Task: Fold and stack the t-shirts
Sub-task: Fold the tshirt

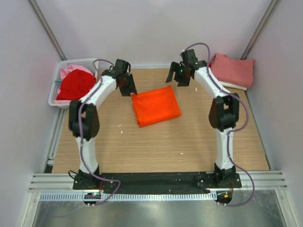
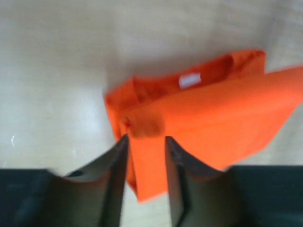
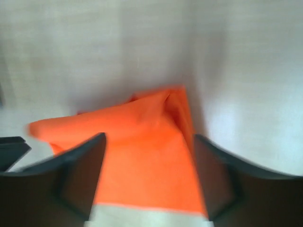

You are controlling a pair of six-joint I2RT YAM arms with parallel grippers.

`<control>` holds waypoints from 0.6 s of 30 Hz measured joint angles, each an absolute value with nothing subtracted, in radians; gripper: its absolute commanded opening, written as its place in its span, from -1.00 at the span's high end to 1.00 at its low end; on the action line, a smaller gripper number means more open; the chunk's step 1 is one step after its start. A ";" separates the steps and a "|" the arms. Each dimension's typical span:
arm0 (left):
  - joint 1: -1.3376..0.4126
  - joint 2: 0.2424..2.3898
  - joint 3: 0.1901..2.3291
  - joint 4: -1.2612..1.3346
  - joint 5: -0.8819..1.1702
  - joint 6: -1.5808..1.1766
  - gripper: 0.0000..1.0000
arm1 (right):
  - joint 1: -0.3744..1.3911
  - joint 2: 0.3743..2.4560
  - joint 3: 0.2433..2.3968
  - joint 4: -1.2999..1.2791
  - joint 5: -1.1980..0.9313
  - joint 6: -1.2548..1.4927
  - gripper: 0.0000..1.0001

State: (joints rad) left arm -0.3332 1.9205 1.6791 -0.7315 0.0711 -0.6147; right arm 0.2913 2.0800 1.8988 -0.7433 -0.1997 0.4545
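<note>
A bright orange t-shirt [image 1: 155, 105] lies folded into a rough square in the middle of the table. My left gripper [image 1: 127, 89] hovers at its back left corner. In the left wrist view that gripper [image 2: 146, 139] is open, with the orange shirt [image 2: 208, 123] and its white neck label [image 2: 189, 80] below the fingers. My right gripper [image 1: 176, 78] hangs just behind the shirt's back right corner. In the right wrist view it [image 3: 149, 137] is wide open and empty above the orange shirt [image 3: 142, 165]. A folded salmon-pink shirt stack [image 1: 233, 70] lies at the back right.
A white mesh basket [image 1: 75, 62] at the back left holds a red shirt [image 1: 75, 85] and a pale pink shirt [image 1: 71, 71]. Grey walls close in the table on the left, back and right. A metal rail [image 1: 156, 179] runs along the near edge.
</note>
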 measured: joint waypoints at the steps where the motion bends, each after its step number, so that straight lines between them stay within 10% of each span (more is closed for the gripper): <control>1: -0.313 2.011 1.765 -0.749 0.086 -0.606 0.00 | 0.279 2.180 2.033 -0.751 -0.197 0.452 -0.93; 6: -0.242 2.428 2.269 -0.895 0.098 -0.555 -0.02 | 0.228 2.424 2.316 -0.788 -0.242 0.424 -0.99; 18: -0.250 1.824 1.610 -0.788 0.083 -0.595 -0.08 | 0.205 2.014 1.665 -0.518 -0.400 0.416 -0.89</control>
State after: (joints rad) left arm -0.2497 1.8244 1.6100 -0.7876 0.0834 -0.5945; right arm 0.2050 2.0136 1.6650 -0.5182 -0.4000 0.4164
